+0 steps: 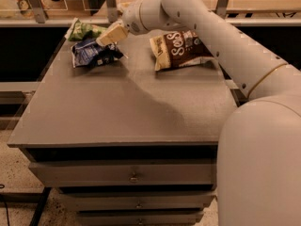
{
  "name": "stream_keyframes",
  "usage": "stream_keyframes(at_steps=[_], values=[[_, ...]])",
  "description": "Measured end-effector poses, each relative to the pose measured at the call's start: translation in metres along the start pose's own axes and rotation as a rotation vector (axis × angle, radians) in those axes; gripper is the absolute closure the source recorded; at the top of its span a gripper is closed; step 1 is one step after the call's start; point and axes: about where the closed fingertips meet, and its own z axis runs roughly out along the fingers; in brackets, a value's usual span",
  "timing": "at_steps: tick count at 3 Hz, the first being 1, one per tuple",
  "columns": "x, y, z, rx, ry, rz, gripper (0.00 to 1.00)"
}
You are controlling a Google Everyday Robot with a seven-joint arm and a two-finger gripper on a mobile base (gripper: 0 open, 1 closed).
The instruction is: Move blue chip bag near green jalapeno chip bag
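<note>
Foil, navy: the blue chip bag [91,54] lies near the far-left corner of the tabletop [122,112], just in front of the green jalapeno chip bag [83,30] at the far edge; they look touching or v. nearly so. Gripper [111,34] is at the blue bag's upper-right edge, some way over the surface. It's open and has let go of the foil. Brown SoS bag [178,48] is well apart, towards the far-right. Step looks like placement, prob. almost done. Next: lift clear w/o dragging the bag back.

On the table [127,112], the blue bag [91,54] lies far-left, just before the green bag [83,30], with the gripper [104,37] above its right edge and the SoS bag [181,48] to the right.
</note>
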Motion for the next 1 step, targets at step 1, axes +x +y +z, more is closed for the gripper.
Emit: stream_keyframes(at_steps=[1], values=[[0.0000,0.0001,0.0001,0.000,0.000,0.000,0.00]])
